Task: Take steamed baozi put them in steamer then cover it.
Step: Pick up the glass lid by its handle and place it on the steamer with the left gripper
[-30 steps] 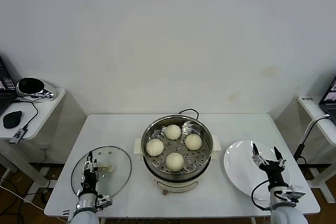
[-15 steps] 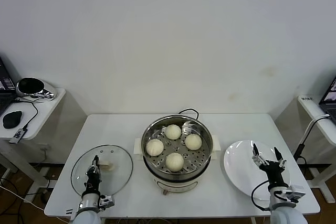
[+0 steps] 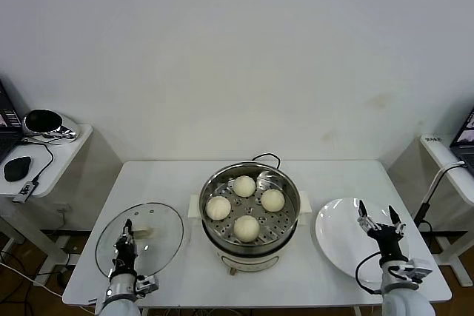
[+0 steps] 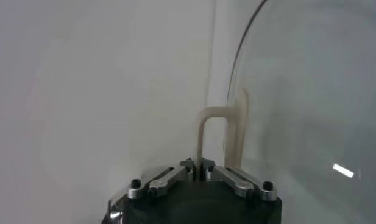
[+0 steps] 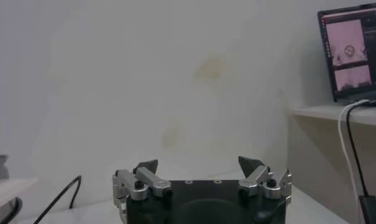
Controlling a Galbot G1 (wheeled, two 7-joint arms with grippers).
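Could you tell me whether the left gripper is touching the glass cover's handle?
Touching: in the left wrist view the left gripper has its jaws shut on the handle of the cover.

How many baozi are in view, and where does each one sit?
4, all on the steamer's perforated tray: far baozi, left baozi, right baozi, near baozi. None appears hidden.

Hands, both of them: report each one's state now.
Left hand: closed on the cover, gripping its handle.
Right hand: open, empty, above the white plate.
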